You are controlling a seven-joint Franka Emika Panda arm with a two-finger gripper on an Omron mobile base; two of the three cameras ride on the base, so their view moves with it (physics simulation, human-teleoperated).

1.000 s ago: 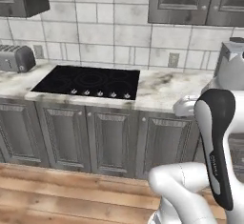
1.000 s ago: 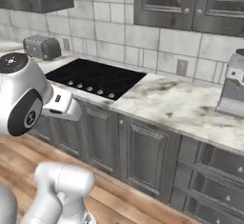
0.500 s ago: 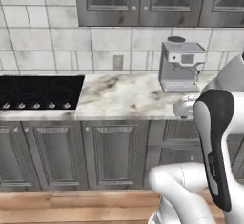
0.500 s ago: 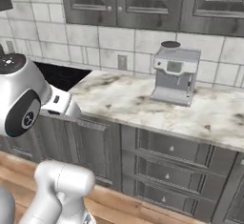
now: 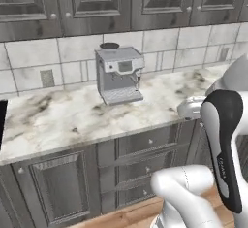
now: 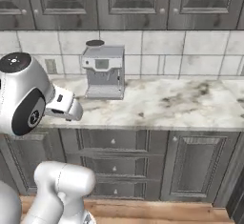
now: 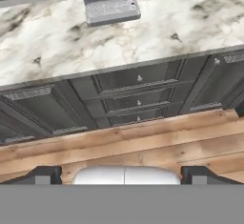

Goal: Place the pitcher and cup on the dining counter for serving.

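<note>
**Marble wall counter, coffee machine, arm folded back**

Marble, white with grey-brown veins, tops the wall counter (image 5: 58,120) across both base views. A grey coffee machine (image 5: 119,74) stands on it against the pale tiled backsplash (image 6: 157,44). Dark grey panelled upper cabinets (image 5: 97,4) hang above. Below the top: a stack of drawers (image 6: 114,163) with small knobs, flanked by panelled doors. Wood plank floor (image 7: 143,144) runs along the cabinet base.

Hand view looks down at the drawers, the floor and the marble edge. The gripper (image 7: 124,174) has its two dark tips set wide apart near the bottom corners, nothing between them.

Hard to read: a wall outlet (image 5: 47,78) on the tiles is small and blurred. A dark patch at the left edge of the left base view is cut off. The coffee machine's top is cropped in the hand view. The white arm (image 5: 223,149) blocks the counter's right end in the left base view.

Pitcher, cup, dining counter: location cannot be told from these views.
</note>
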